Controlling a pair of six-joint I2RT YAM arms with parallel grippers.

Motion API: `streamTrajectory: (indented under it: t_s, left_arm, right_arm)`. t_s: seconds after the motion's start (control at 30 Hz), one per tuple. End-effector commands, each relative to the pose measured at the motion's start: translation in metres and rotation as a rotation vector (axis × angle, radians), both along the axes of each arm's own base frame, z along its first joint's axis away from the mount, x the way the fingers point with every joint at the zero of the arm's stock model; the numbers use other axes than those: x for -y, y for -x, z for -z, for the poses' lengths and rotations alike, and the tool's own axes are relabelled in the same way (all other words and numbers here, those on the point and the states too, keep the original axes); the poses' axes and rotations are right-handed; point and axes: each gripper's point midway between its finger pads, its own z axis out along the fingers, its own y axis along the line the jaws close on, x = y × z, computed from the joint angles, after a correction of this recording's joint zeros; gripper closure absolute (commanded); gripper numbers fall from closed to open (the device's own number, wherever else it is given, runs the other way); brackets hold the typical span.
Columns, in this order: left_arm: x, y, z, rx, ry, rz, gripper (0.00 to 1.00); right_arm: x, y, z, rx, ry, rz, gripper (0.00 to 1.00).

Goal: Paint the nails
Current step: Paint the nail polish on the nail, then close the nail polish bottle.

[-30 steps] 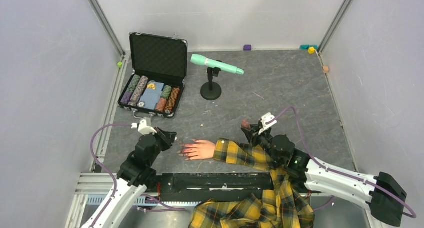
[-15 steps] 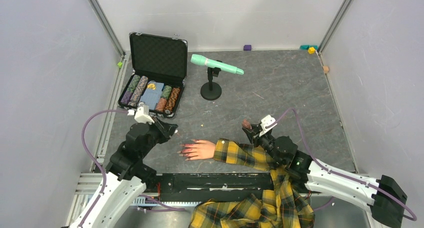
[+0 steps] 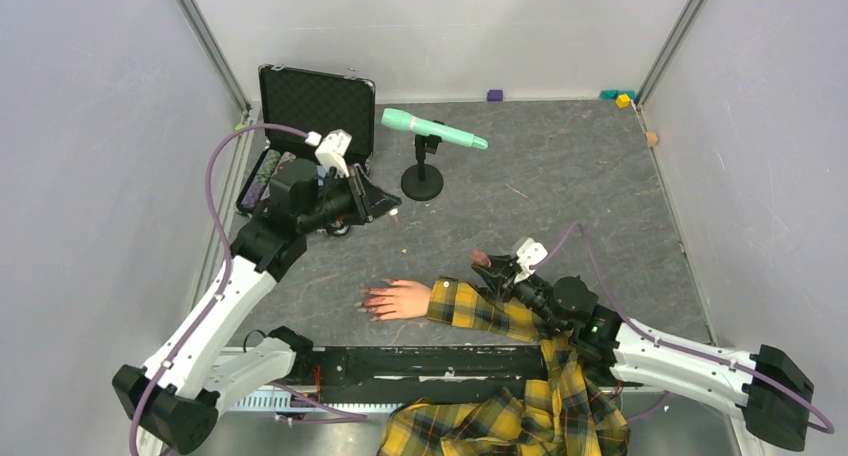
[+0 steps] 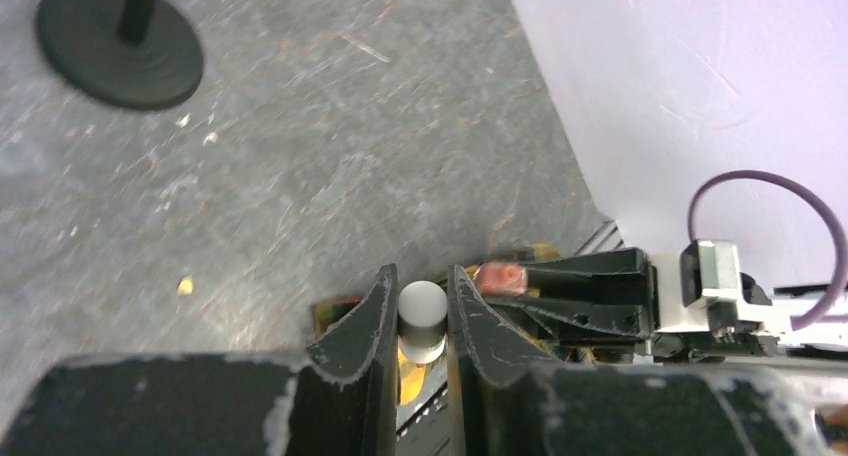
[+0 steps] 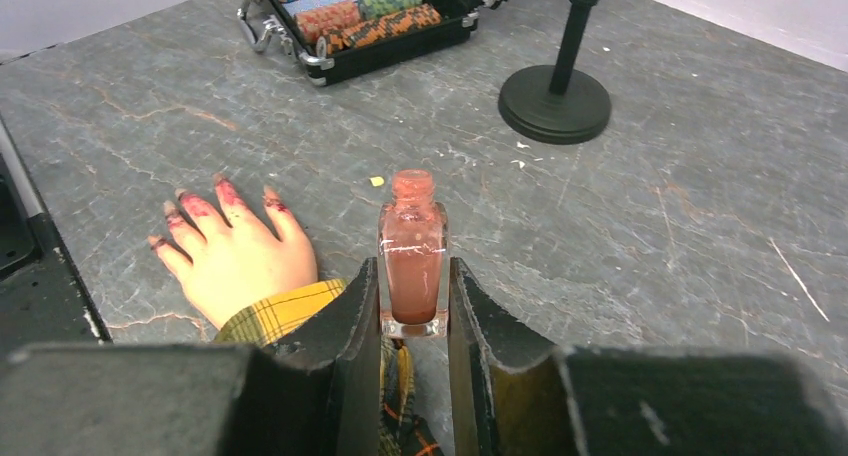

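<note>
The pale mannequin hand [image 3: 402,298] lies palm down in a yellow plaid sleeve [image 3: 485,309], its nails [image 3: 372,301] smeared red. In the right wrist view the nails [image 5: 196,206] sit left of the open pink polish bottle [image 5: 412,261], which my right gripper [image 5: 413,306] is shut on and holds upright. The right gripper [image 3: 487,263] hovers just right of the hand. My left gripper [image 3: 385,204] is raised well behind the hand, near the case, shut on the white cap [image 4: 422,314]. The cap's brush is hidden from me.
An open black case of poker chips [image 3: 305,136] stands at the back left. A mint microphone [image 3: 432,129] rests on a black stand [image 5: 555,101] behind the hand. Small coloured blocks [image 3: 622,98] lie along the back wall. The plaid shirt [image 3: 510,416] drapes over the front edge.
My left arm has lifted and swung away from the hand's fingertips, back toward the case, with the cap still held. The right gripper with the bottle has shifted slightly left.
</note>
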Motion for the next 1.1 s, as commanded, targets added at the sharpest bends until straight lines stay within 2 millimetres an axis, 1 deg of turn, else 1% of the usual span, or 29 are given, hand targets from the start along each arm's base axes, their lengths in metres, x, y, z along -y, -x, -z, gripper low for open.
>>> streamTrajectory:
  t_s: [0.0,0.07,0.1,0.2,0.33,0.47,0.57,0.83,1.07]
  left_arm:
    - [0.032,0.004,-0.048,0.238,0.074,0.239,0.98]
    - [0.039,0.007,-0.046,0.265,0.091,0.302,0.98]
    - [0.043,0.010,-0.041,0.265,0.097,0.340,0.98]
    - [0.053,0.029,-0.030,0.271,0.137,0.481,0.98]
    - [0.058,0.040,-0.033,0.286,0.215,0.545,0.98]
    - [0.057,0.042,-0.027,0.286,0.201,0.550,0.98]
    - [0.057,0.044,-0.024,0.281,0.203,0.552,0.98]
    - [0.056,0.045,-0.024,0.291,0.211,0.544,0.98]
    - [0.057,0.046,-0.026,0.297,0.238,0.551,0.98]
  right_arm:
    - [-0.018,0.007,-0.036,0.039,-0.117,-0.062,1.00]
    - [-0.023,0.011,-0.040,0.037,-0.146,-0.081,1.00]
    - [-0.026,0.012,-0.042,0.039,-0.155,-0.088,1.00]
    - [-0.033,0.012,-0.048,0.048,-0.131,-0.099,1.00]
    - [-0.041,0.010,-0.057,0.059,-0.105,-0.103,1.00]
    - [-0.049,0.012,-0.066,0.070,-0.124,-0.124,1.00]
    - [-0.059,0.014,-0.071,0.070,-0.130,-0.145,1.00]
    - [-0.079,0.020,-0.089,0.080,-0.196,-0.196,1.00]
    - [-0.092,0.022,-0.098,0.075,-0.242,-0.225,1.00]
